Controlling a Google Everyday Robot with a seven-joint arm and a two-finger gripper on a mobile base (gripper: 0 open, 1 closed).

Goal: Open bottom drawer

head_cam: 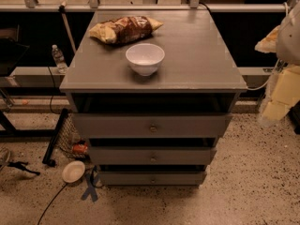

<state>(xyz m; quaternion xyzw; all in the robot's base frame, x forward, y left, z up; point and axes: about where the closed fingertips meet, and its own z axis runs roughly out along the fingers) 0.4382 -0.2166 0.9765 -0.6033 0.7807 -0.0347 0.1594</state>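
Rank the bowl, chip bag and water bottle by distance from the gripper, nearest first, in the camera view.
The gripper hangs at the right edge of the view, beside the cabinet.
1. White bowl, front centre of the cabinet top.
2. Chip bag, back left of the top.
3. Water bottle, far left, beyond the cabinet.

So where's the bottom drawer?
In the camera view, the bottom drawer sits lowest on the cabinet, under the middle drawer; the gripper hangs at the picture's right edge.
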